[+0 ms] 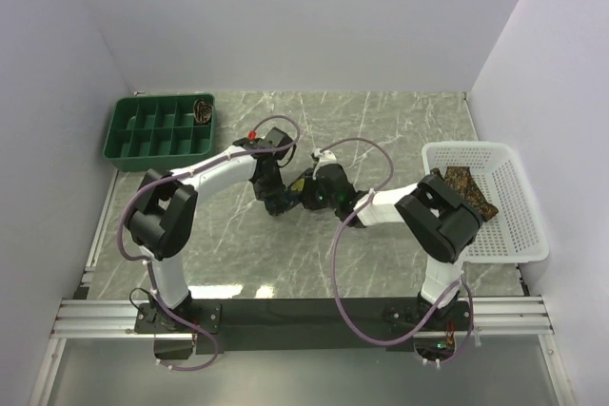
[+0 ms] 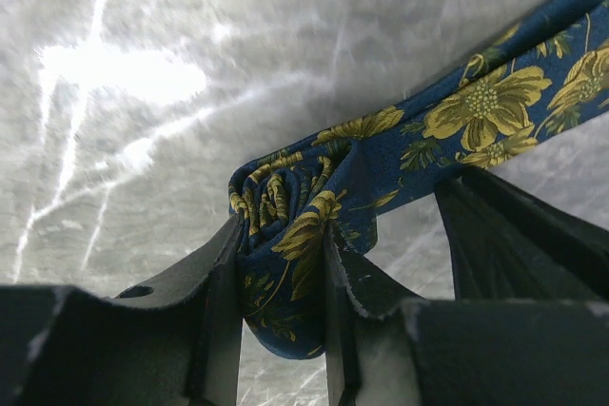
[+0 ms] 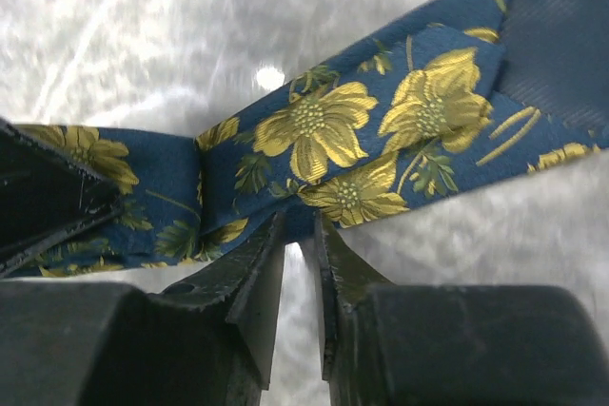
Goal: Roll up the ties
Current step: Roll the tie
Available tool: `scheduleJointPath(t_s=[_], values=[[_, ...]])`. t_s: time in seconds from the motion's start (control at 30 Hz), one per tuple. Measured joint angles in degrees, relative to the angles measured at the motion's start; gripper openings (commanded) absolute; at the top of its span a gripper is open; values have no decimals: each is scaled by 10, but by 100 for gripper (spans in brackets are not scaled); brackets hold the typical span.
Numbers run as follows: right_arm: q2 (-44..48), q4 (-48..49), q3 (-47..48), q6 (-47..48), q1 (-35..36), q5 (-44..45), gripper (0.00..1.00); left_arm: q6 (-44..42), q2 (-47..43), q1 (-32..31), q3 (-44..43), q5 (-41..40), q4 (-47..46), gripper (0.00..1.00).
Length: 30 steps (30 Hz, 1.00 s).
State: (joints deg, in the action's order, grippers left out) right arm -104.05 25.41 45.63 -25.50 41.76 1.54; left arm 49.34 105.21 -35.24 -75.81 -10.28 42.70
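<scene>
The navy tie with yellow flowers (image 2: 476, 106) is held above the marble table by my left gripper at the table's middle (image 1: 297, 189). My left gripper (image 2: 281, 273) is shut on the tie's rolled end (image 2: 285, 206), the coil pinched between its fingers. My right gripper (image 3: 302, 230) is slightly open at the edge of the tie's flat strip (image 3: 324, 135), a short way along from the roll. Brown ties with gold pattern (image 1: 463, 187) lie in the white basket (image 1: 519, 225) at the right.
A green compartment tray (image 1: 157, 130) stands at the back left, with a rolled tie (image 1: 203, 110) in its far right compartment. White walls close in the table on three sides.
</scene>
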Motion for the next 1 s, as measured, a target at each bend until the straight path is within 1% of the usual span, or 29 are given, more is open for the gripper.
scheduleJointPath(t_s=[0.17, 0.23, 0.27, 0.3, 0.4, 0.5, 0.6, 0.73, 0.8, 1.0], values=[[-37, -3, 47, -6, -24, -32, 25, -3, 24, 24, -33, -1, 11, 1], [-48, -9, 66, -1, -31, -36, 29, -6, 36, 35, -50, -1, 19, 1], [-50, -8, 69, 3, -31, -37, 34, -7, 42, 40, -57, -1, 22, 1], [-48, -3, 66, 9, -31, -38, 52, -8, 45, 43, -62, -1, 24, 1], [-25, 31, 26, 32, -25, -32, 73, -12, 52, 51, -73, -1, 31, 1], [13, 52, -18, 63, -2, -16, 81, -16, 56, 52, -79, -1, 36, 1], [37, 69, -31, 105, 40, 15, 83, -16, 57, 52, -81, -1, 39, 1], [40, 99, -18, 163, 103, 51, 86, -16, 57, 52, -81, -3, 41, 1], [28, 106, 0, 188, 125, 67, 86, -16, 57, 53, -81, -5, 44, 1], [-31, 115, 56, 236, 152, 110, 88, -16, 57, 55, -82, -5, 49, 1]])
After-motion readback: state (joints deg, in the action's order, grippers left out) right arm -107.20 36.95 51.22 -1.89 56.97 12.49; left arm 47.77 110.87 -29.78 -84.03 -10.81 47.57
